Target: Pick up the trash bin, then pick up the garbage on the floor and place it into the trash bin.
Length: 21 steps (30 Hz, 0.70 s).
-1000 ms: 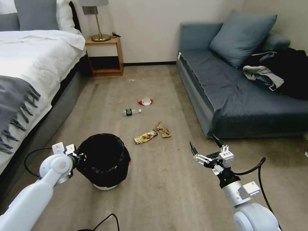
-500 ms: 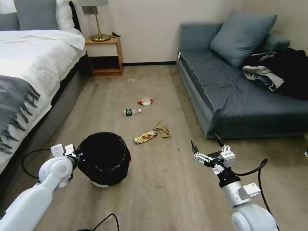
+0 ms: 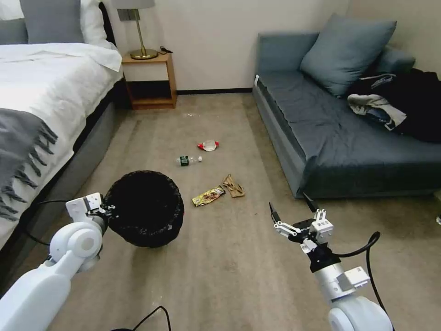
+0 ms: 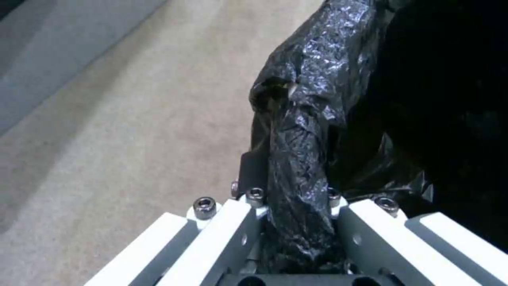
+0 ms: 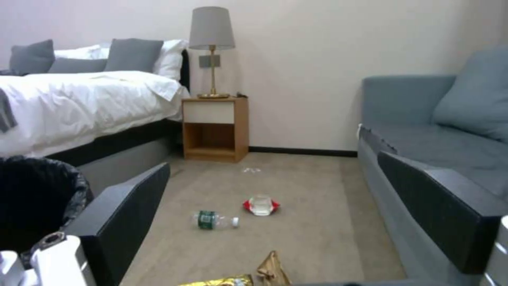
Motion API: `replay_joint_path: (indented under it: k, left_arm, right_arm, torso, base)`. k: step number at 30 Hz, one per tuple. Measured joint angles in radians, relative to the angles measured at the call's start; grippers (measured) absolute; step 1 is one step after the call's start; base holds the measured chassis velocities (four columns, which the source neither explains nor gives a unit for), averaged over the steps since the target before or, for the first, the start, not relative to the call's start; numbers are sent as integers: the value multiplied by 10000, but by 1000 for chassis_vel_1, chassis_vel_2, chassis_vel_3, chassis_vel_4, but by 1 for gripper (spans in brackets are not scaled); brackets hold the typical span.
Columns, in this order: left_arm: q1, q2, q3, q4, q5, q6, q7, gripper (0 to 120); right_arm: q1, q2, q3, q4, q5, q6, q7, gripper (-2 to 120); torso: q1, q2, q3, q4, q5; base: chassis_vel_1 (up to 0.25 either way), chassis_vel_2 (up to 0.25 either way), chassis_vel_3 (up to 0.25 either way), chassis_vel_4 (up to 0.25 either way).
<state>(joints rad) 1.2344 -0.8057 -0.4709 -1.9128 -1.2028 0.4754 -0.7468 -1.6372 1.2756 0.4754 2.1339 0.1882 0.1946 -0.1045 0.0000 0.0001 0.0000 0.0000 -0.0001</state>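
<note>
You're looking at a bedroom with a beige carpeted floor (image 3: 229, 266) and plain cream walls (image 3: 216, 41) edged by a dark skirting board (image 3: 213, 91). On your left stands a bed with white linen (image 3: 46, 82) and a fringed grey throw (image 3: 20, 151). A small wooden nightstand (image 3: 149, 80) carries a brass lamp with a grey shade (image 5: 212, 51). On your right sits a blue-grey fabric sofa (image 3: 330, 138) with a matching cushion (image 3: 347, 50).

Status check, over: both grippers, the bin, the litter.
Left gripper clamped on round black-bagged trash bin rim, bin tilted. Right gripper open, empty, above carpet. Gold snack wrapper, tan paper scrap, clear bottle, red-white packet on floor, unobstructed.
</note>
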Motion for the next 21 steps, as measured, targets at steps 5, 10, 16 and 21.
replay_joint_path:
  k: [5,10,16,21]
  left_arm:
    - [72,-58,-65,-71,110,-124,22,3]
    - [66,-103,-117,-101,279,-300,-8,3]
    - [67,-88,-199,-46,591,-443,29,3]
    - [41,-87,-226,46,701,-564,52,3]
  right_arm:
    - [-71,37,-11,36,-63,24,-55,100]
    - [-135,86,-50,68,-146,39,-79,100]
    - [-183,115,-60,103,-174,54,-115,100]
    - [-243,123,-56,116,-212,74,-196,100]
  torso:
    - [0,0,0,0,0]
    - [-1,0,0,-1,1]
    - [0,0,0,1,1]
    - [0,0,0,0,0]
  base:
    - [0,0,0,0]
    - [0,0,0,0]
    - [0,0,0,0]
    - [0,0,0,0]
